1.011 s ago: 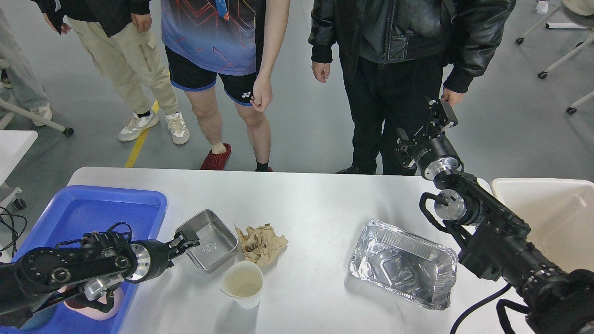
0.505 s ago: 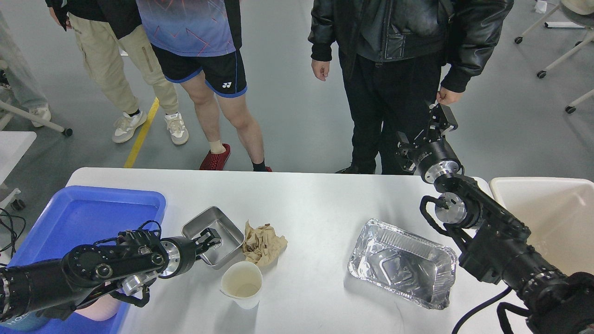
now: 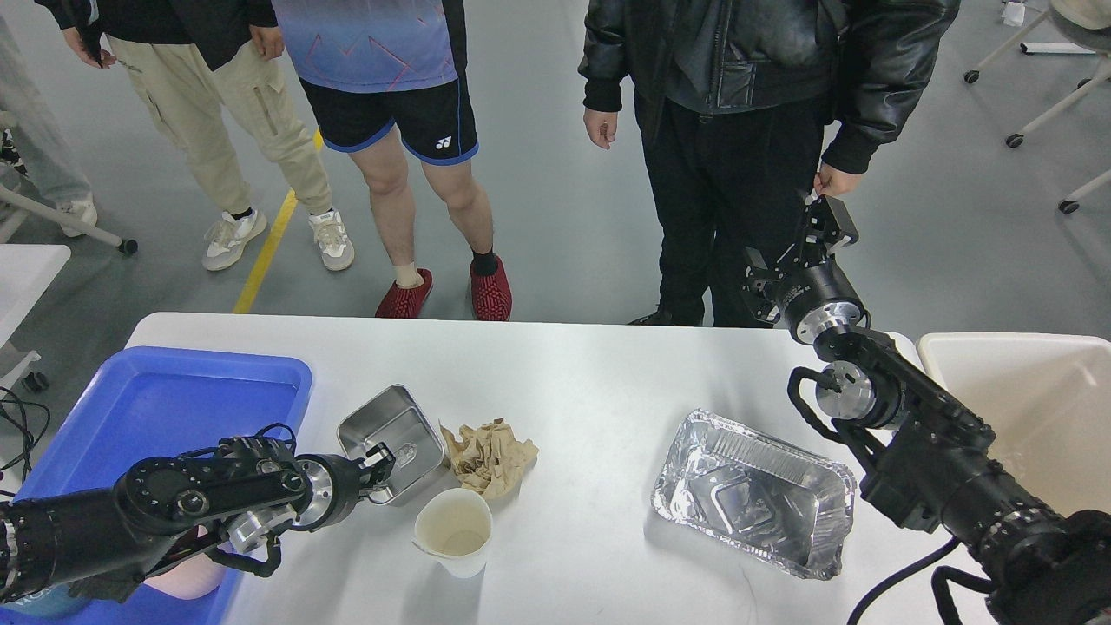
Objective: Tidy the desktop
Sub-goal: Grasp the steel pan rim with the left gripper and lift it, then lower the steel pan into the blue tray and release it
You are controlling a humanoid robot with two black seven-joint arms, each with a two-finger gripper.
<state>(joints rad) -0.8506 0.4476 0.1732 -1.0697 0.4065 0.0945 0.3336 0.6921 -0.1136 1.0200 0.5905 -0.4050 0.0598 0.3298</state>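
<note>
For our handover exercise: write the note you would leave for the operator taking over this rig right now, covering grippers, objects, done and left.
Left gripper: shut on the near rim of the steel tin, which is tilted up off the desktop.
Right gripper: raised past the far edge, holding nothing; open.
On the desktop: crumpled brown paper, paper cup, foil tray.
Blue tray at left, beige bin at right.
Done: tin gripped.
Left: stow the tin, then clear the paper, cup and foil tray.

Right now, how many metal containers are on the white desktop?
2. The small steel tray sits left of centre, tilted, with the left gripper at its near rim. The foil tray lies toward the right of the desktop. None seems hidden.
</note>
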